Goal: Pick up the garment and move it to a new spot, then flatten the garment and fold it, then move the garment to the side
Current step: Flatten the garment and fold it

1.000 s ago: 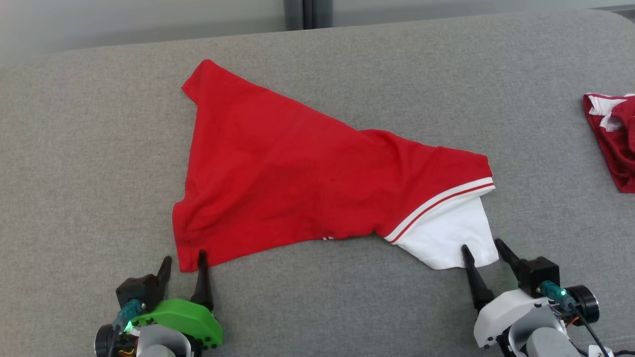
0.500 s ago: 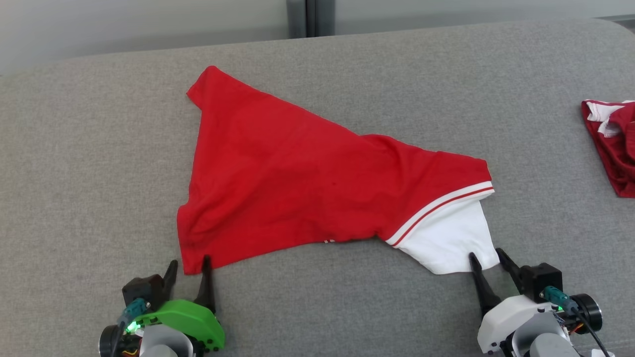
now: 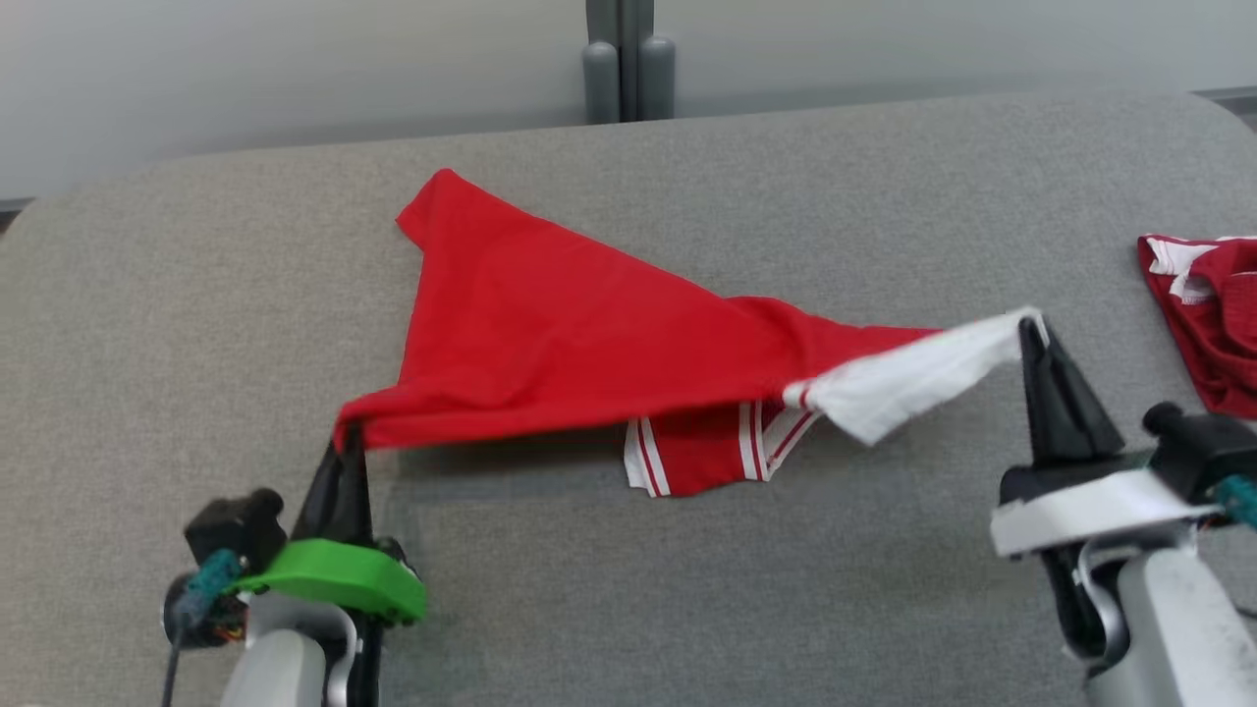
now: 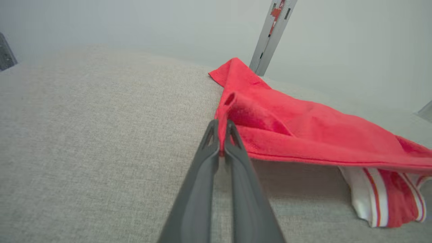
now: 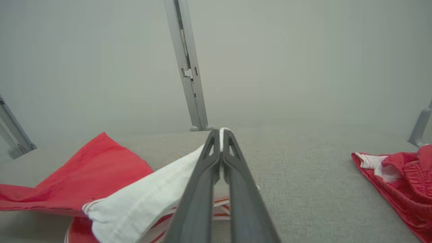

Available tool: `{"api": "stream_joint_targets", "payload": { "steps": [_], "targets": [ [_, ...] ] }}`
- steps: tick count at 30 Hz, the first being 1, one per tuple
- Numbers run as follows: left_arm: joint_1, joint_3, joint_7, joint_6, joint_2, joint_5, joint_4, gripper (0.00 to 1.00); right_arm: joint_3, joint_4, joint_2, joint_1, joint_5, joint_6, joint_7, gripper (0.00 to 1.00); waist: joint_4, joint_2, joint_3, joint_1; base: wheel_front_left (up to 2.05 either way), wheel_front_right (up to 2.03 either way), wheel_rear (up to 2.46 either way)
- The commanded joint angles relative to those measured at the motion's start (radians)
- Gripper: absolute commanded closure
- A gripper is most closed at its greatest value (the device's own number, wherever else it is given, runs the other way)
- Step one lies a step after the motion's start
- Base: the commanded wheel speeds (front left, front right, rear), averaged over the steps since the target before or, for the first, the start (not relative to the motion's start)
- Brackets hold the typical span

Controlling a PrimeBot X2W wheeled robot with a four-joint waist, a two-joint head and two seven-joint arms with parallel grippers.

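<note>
Nearest me, the left gripper (image 3: pixel 348 440) is clamped on the red corner of the garment (image 3: pixel 550 324). The right gripper (image 3: pixel 1027 332) is pinched tight on the tip of its white panel (image 3: pixel 913 378). Both hold the near edge up off the grey pad (image 3: pixel 147 344), so the cloth hangs between them like a slack line. Two grips set well apart look meant to keep it spread while it is carried to a new spot. Under that edge a striped hem (image 3: pixel 702 457) droops and touches the pad. Further back the garment slopes down, its far corner lying on the pad, so it is only half lifted. Off to the right lies a second red garment (image 3: pixel 1203 324), well apart. Behind stands a grey post (image 3: pixel 628 59).
</note>
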Motion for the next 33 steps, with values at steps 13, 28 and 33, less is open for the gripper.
{"api": "stream_joint_targets", "payload": {
  "steps": [13,28,33],
  "targets": [
    [-0.355,0.000,0.057,-0.018,0.174,0.019,-0.395,1.00,0.000,-0.302,-0.257,-0.411,0.149,-0.002,0.000,1.00,0.008,0.0000,-0.049,0.0000,0.00,0.00,0.00],
    [-0.822,-0.025,0.144,-0.014,0.221,0.012,-0.166,1.00,0.161,0.096,-0.384,-1.048,0.050,-0.002,0.000,1.00,0.011,0.0000,0.266,0.0000,0.00,0.00,0.00],
    [-0.990,-0.025,0.071,0.011,0.204,0.039,-0.030,1.00,0.119,0.200,-0.363,-1.235,-0.038,-0.002,0.000,1.00,0.015,0.0000,0.373,0.0000,0.00,0.00,0.00]
  ]
}}
